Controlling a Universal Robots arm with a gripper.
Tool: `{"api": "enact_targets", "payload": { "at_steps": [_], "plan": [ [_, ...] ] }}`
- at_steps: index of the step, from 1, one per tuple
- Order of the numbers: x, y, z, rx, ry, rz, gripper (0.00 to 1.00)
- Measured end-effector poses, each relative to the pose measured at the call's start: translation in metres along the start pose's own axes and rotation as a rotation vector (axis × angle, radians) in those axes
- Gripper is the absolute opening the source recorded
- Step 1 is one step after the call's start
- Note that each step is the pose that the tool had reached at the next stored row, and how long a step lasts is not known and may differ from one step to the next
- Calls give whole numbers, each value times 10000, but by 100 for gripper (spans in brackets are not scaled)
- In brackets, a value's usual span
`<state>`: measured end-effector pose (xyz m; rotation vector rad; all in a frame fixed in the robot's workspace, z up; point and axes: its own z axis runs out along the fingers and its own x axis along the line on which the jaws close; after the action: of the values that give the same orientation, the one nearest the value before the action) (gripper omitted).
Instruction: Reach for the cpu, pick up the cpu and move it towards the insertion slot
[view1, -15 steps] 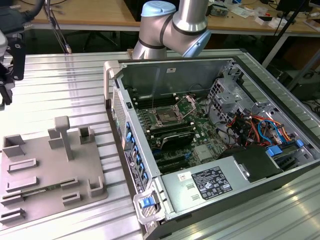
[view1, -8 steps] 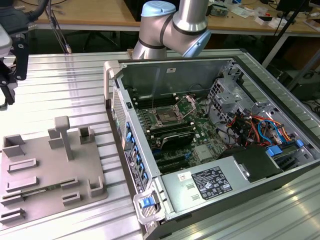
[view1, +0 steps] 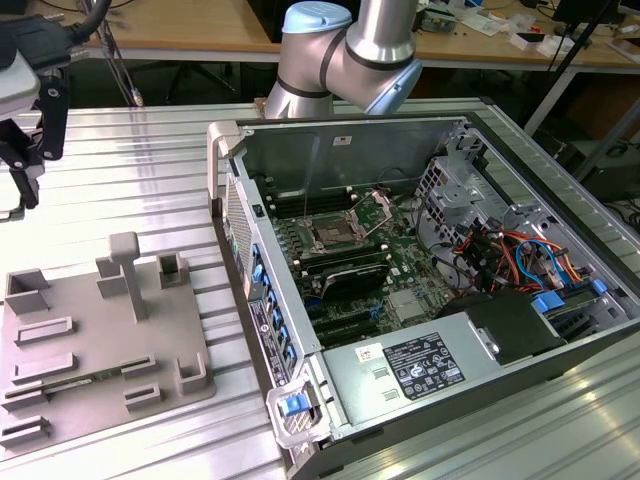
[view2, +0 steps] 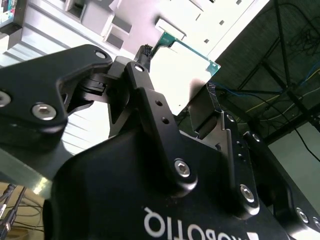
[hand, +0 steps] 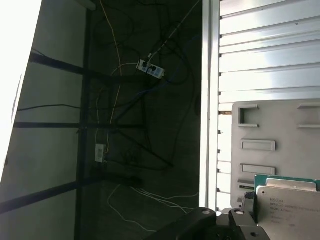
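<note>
Exterior view: bright, even overhead light; white glare on the ribbed table (view1: 545, 430) at its far part, the exterior view's left; computer case (view1: 400, 150) interior shaded.
Second wrist view: chip (view2: 185, 65) face burnt out white.
First wrist view: floor (hand: 140, 165) dim, table slats brightly lit.

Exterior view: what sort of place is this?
Probably a robotics lab or workshop: a robot arm stands behind an open computer case on a metal table, with a grey fixture tray beside it and wooden benches behind.
</note>
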<state>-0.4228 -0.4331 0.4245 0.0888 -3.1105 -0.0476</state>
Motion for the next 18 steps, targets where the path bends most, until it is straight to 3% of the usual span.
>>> {"api": "enact_targets", "payload": {
  "at_steps": [11, 18],
  "plan": [
    [-89, -5, 0, 0, 0, 0, 55],
    [-105, -6, -1, 0, 1, 0, 55]
  ]
}}
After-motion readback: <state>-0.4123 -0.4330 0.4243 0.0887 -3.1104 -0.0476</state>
